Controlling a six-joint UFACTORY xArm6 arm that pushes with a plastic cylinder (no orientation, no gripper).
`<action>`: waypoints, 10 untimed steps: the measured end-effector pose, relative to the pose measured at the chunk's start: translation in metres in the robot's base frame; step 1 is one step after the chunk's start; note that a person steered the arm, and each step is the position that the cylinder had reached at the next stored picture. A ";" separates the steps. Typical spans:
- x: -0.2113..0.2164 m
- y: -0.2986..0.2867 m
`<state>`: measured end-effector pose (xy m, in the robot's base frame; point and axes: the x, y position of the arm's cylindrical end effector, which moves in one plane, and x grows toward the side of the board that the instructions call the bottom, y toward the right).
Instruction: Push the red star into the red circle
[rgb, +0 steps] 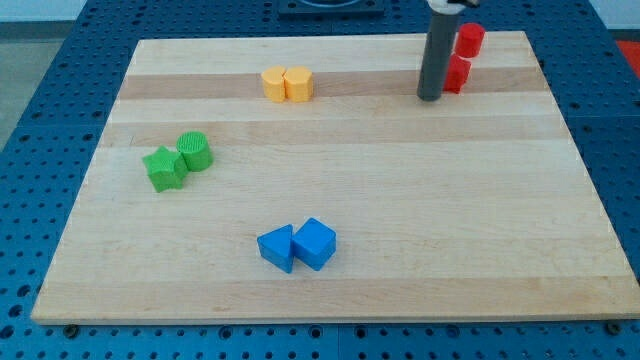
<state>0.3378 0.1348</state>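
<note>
Wooden board (330, 190), blue pegboard bench (60, 120)

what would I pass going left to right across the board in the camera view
green star → green cylinder → blue triangle and yellow blocks (overlapping columns) → blue cube → my tip, just left of the lower red block → upper red block.

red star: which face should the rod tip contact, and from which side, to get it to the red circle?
No grip here, only a push. My tip sits at the red star's left edge. The red circle lies toward the view's top, slightly right, close to the star. Best contact is probably the star's bottom face, pushing up the view; I'd circle round first.
</note>
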 end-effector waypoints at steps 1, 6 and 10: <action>0.021 0.021; -0.070 0.019; -0.075 -0.004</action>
<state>0.2627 0.1308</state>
